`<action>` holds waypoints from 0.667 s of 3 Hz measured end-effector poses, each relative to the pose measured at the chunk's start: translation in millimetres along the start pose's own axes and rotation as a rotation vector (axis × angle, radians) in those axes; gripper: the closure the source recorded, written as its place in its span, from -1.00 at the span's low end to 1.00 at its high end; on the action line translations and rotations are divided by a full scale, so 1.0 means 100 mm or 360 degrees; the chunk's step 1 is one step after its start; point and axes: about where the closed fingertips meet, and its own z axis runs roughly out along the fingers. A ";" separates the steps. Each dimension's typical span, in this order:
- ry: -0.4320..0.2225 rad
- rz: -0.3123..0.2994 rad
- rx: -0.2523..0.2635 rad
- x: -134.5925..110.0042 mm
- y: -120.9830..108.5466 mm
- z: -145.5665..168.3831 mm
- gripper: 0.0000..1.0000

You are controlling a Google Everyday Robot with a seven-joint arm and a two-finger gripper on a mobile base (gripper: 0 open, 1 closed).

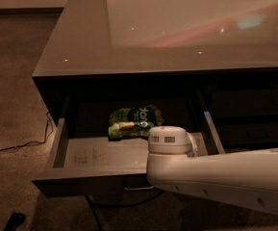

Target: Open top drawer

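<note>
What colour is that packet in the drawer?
The packet is green with white lettering, camera view. The hand is hidden under the arm by the drawer.

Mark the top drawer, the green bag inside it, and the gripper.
top drawer point(93, 155), camera view, on its scuffed grey floor.
green bag point(136, 119), camera view, on the bag's middle.
gripper: no point, camera view; hidden behind the white arm point(215, 177) at the drawer's front.

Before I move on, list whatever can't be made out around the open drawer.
All in the camera view:
- Gripper: hidden beneath the white arm, somewhere at the front of the top drawer.
- Handle: only a sliver shows below the arm.
- Green packet: print too blurred to read.
- Right-hand drawer fronts: details lost in shadow.
</note>
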 end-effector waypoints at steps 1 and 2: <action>0.0000 0.0000 0.0000 0.00 0.00 0.00 -0.77; 0.0000 0.0000 0.0000 0.00 0.00 0.00 -1.00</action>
